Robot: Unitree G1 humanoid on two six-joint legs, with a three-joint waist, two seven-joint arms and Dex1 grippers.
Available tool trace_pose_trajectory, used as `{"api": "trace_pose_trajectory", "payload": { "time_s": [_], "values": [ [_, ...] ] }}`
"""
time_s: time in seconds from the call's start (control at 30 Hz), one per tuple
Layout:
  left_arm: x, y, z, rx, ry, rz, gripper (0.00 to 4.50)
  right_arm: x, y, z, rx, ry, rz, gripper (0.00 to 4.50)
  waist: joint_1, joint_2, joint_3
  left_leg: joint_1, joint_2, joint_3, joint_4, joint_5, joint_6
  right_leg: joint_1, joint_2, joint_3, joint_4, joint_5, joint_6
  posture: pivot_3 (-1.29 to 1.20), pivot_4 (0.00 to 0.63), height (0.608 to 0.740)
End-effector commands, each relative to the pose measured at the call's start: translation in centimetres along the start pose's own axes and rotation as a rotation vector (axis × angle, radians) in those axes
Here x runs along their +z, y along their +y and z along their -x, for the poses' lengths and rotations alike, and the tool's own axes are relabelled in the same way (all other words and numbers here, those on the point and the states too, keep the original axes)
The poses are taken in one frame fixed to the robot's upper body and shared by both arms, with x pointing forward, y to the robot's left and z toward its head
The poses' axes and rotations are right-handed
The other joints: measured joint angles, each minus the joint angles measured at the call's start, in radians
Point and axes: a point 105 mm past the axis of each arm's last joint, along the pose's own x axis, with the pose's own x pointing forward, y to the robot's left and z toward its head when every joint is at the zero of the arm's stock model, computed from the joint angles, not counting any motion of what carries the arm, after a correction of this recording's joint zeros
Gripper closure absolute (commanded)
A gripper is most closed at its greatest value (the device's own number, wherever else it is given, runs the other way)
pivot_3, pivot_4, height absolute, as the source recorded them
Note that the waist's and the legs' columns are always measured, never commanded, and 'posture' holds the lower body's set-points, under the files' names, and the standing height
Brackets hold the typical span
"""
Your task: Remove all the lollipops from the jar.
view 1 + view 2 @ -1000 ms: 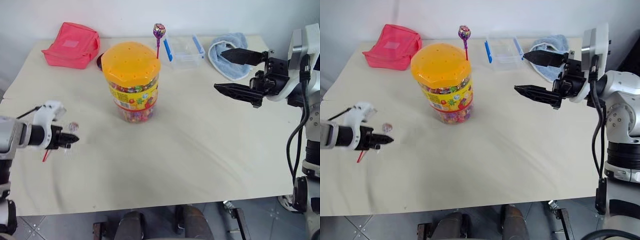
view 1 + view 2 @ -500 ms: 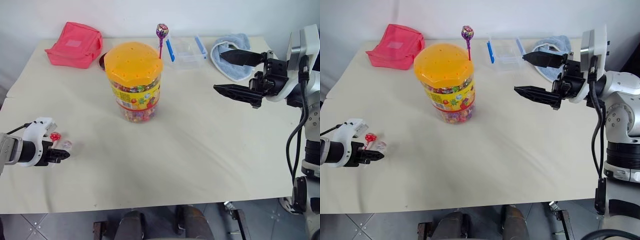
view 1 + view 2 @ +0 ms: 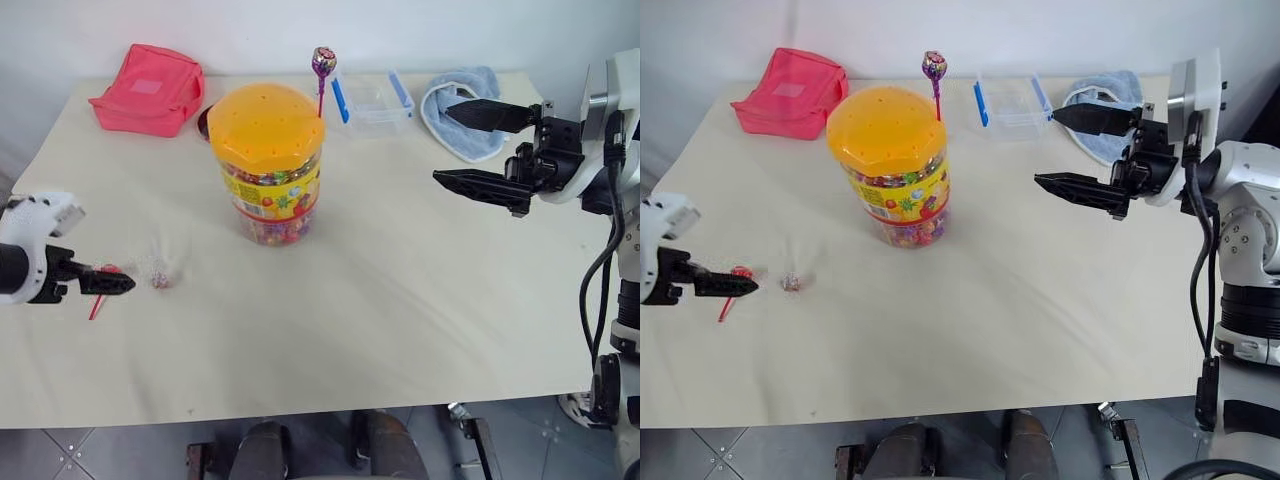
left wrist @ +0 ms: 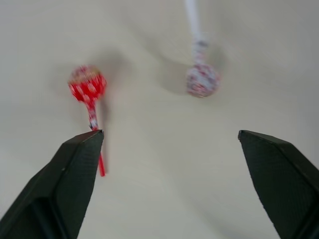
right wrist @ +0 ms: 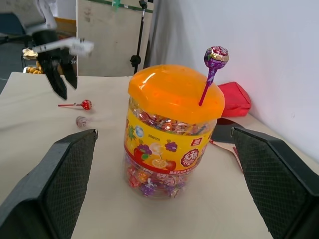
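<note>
The jar [image 3: 265,160], a clear tub with an orange domed lid and a yellow label, stands upright at the table's middle back. A purple lollipop [image 3: 321,62] on a magenta stick pokes up from the lid's far right side. Two lollipops lie on the table at the left: a red one [image 4: 87,83] on a red stick and a pink-purple one [image 4: 202,79] on a white stick. My left gripper [image 3: 118,283] hovers just above them, open, holding nothing. To the right of the jar my right gripper [image 3: 442,140] is held level, open and empty.
A red pouch [image 3: 148,88] lies at the back left. A clear box with blue clips [image 3: 370,100] and a blue towel [image 3: 462,105] lie at the back right. The cream table [image 3: 400,320] runs to a front edge close to me.
My left gripper has opened and let go of the pink-purple lollipop, which now lies on the table beside the red one. The left hand has risen a little. The right arm has kept still.
</note>
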Motion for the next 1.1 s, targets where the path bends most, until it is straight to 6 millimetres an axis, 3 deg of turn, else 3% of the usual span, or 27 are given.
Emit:
{"api": "trace_pose_trajectory", "payload": {
  "time_s": [0.03,0.23,0.37,0.53,0.63,0.77,0.93,1.1],
  "values": [
    [2.4,-0.7,2.5,0.007,-0.114,-0.060,0.03,1.8,-0.6,0.6,-0.020,-0.018,0.083,0.00,-0.002,0.000,0.000,0.000,0.000,0.000,0.000,0.000,0.000,0.000,0.000,0.000,0.000,0.000,0.000,0.00,0.150,0.740],
    [5.1,-1.7,3.8,-0.035,-0.286,-0.177,0.03,1.7,-0.9,0.5,-0.024,-0.015,0.092,0.00,-0.004,0.000,0.000,0.000,0.000,0.002,-0.001,0.000,0.000,-0.002,0.001,0.002,0.001,0.000,0.000,0.00,0.150,0.740],
    [8.1,-2.3,5.0,-0.132,-0.647,-0.296,0.03,1.1,-2.1,0.4,-0.104,0.021,0.101,0.00,-0.004,0.000,0.000,0.000,0.000,0.003,0.000,0.000,0.000,-0.002,0.001,0.002,0.001,0.000,0.000,0.00,0.150,0.740],
    [7.4,-2.5,4.7,-0.304,-0.801,-0.360,0.03,-0.8,-3.8,-0.5,-0.187,0.099,0.052,0.00,-0.006,0.000,0.000,0.000,0.000,0.004,0.000,0.000,0.000,-0.004,0.000,0.004,0.003,0.000,0.000,0.00,0.150,0.740],
    [7.1,-3.4,5.4,-0.535,-0.973,-0.438,0.03,-2.2,-5.0,-3.4,-0.238,0.132,-0.032,0.00,-0.014,0.000,0.000,0.000,0.000,0.010,0.000,0.000,0.000,-0.008,0.001,0.008,0.006,0.000,0.000,0.00,0.150,0.740],
    [6.6,-3.6,5.7,-0.688,-1.074,-0.484,0.03,-1.7,-6.0,-6.7,-0.247,0.055,-0.130,0.00,-0.033,0.000,0.000,-0.001,0.000,0.011,0.000,0.000,0.000,-0.012,0.001,0.010,0.010,0.000,-0.001,0.00,0.150,0.740],
    [6.2,-3.2,5.1,-0.719,-1.081,-0.533,0.03,-0.5,-6.3,-10.1,-0.197,-0.058,-0.149,0.00,-0.042,0.000,0.000,-0.001,0.000,0.012,0.000,0.000,0.000,-0.013,0.001,0.009,0.010,0.000,-0.001,0.00,0.150,0.740],
    [6.4,-2.9,4.5,-0.699,-1.086,-0.528,0.03,0.5,-5.1,-13.7,-0.078,-0.116,-0.162,0.00,-0.052,0.000,-0.001,-0.001,0.000,0.011,0.000,0.000,0.000,-0.013,0.000,0.009,0.010,0.000,-0.001,0.00,0.150,0.740]
  ]
}}
